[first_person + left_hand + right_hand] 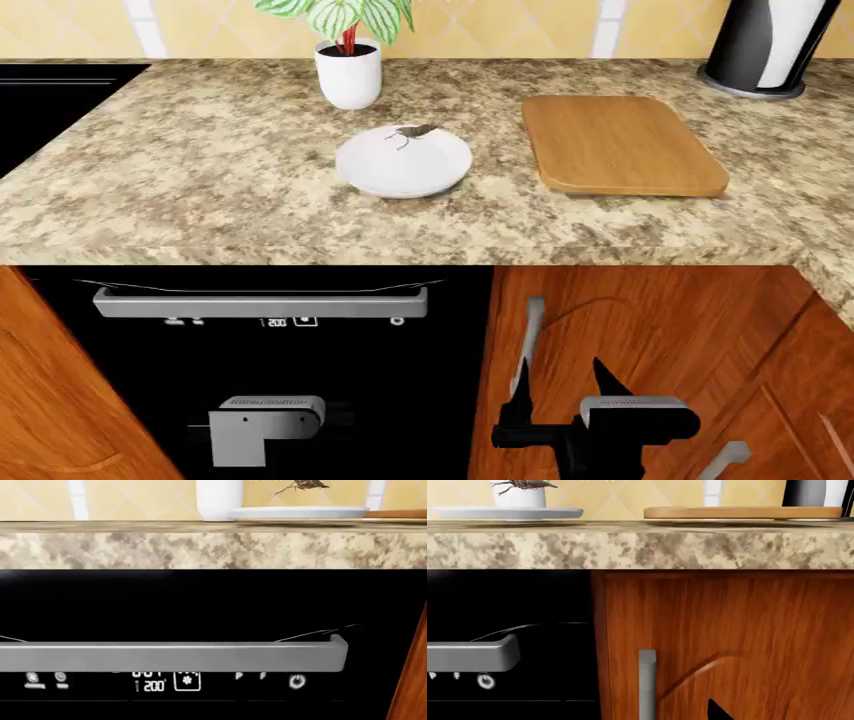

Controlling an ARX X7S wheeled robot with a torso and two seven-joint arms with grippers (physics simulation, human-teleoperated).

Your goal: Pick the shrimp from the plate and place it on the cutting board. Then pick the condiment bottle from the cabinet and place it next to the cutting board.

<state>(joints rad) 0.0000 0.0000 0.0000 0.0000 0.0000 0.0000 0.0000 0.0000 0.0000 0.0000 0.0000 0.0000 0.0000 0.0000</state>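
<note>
The tiny grey-brown shrimp point(411, 131) lies at the far rim of the round white plate point(403, 165) in the middle of the counter. The wrist views show the shrimp point(303, 485) point(524, 484) edge-on above the plate point(300, 513) point(507, 513). To the plate's right lies the wooden cutting board point(621, 145) point(740, 512), with nothing on it. My right gripper point(563, 385) hangs open below the counter in front of a cabinet door, two black fingers point(717, 711) showing. Only the grey body of my left gripper point(267, 425) shows against the black oven; its fingers are lost in the dark. The condiment bottle is out of view.
A white plant pot point(350, 75) point(219, 500) stands just behind the plate. A black paper-towel holder point(767, 45) is at the back right. Under the counter edge are the oven's grey handle bar point(260, 300) point(173, 656) and a wooden cabinet door point(654, 320) with a metal handle point(531, 340) point(647, 685).
</note>
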